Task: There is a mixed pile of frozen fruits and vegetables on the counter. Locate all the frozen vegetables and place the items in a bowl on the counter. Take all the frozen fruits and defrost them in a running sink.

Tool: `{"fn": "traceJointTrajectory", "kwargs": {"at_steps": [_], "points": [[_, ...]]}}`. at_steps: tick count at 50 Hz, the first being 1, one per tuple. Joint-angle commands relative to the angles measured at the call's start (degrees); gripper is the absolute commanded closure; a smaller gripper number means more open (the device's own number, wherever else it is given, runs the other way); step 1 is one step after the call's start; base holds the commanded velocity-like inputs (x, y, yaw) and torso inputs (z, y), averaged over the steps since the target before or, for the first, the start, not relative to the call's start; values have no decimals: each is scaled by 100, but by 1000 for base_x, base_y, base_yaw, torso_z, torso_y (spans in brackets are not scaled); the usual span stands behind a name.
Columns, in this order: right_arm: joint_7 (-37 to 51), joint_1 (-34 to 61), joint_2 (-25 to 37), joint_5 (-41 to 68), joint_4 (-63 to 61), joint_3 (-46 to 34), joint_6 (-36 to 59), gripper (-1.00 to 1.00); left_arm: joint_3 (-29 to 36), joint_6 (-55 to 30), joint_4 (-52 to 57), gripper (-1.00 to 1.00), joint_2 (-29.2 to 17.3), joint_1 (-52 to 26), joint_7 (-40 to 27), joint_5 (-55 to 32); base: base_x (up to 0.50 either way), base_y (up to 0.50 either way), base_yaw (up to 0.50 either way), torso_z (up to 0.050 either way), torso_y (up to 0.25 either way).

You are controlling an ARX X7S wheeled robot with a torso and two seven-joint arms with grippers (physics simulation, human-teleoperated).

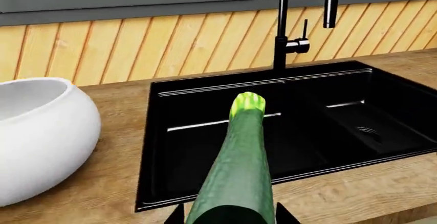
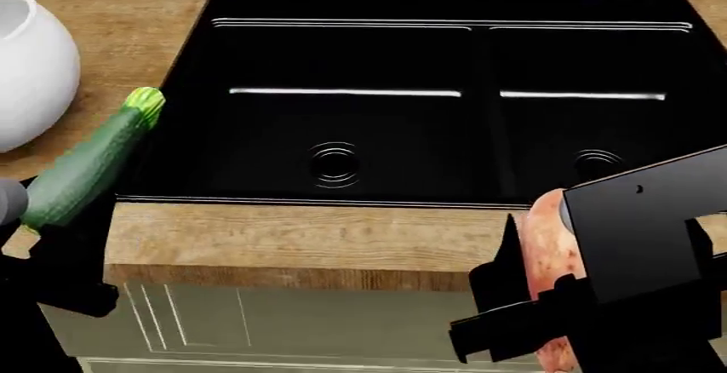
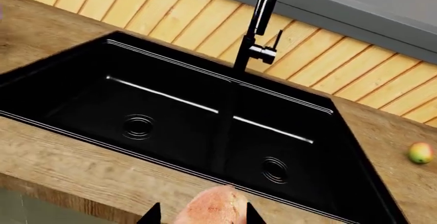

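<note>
wood-grain counter (image 2: 306, 237), black sink (image 2: 340, 134)

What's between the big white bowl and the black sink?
Mostly bare wooden counter, as the left wrist view shows. In the head view, the zucchini held in the left gripper hangs over that strip, its pale tip near the sink, beside the bowl.

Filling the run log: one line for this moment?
left gripper: holds zucchini near bowl | right gripper: holds sweet potato | sink: empty
</note>
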Motion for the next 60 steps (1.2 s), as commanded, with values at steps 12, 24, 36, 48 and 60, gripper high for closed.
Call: {"fn": "traceJointTrajectory", "kwargs": {"at_steps": [12,24,36,48,60], "points": [[-14,76,19,-45,-6,-53,-62,100,-37,93,19,100,-55,6,-68,-87,-245,500,0,0,0],[-239,-77,6,-430,-30,-53,-357,100,-62,37,95,100,-97,-27,-229,-246,-33,500,0,0,0],[-467,-195,26,-794,60,-113,-588,100,-197,32,159,100,-212,-15,-359,-439,-1,500,0,0,0],[-618,-222,59,-1046,208,-137,-764,100,-164,138,83,100,-229,-30,-319,-330,29,500,0,1,0],[-721,-307,99,-1262,254,-123,-965,100,-133,229,33,100,-253,5,-266,-244,238,478,0,0,1]]}}
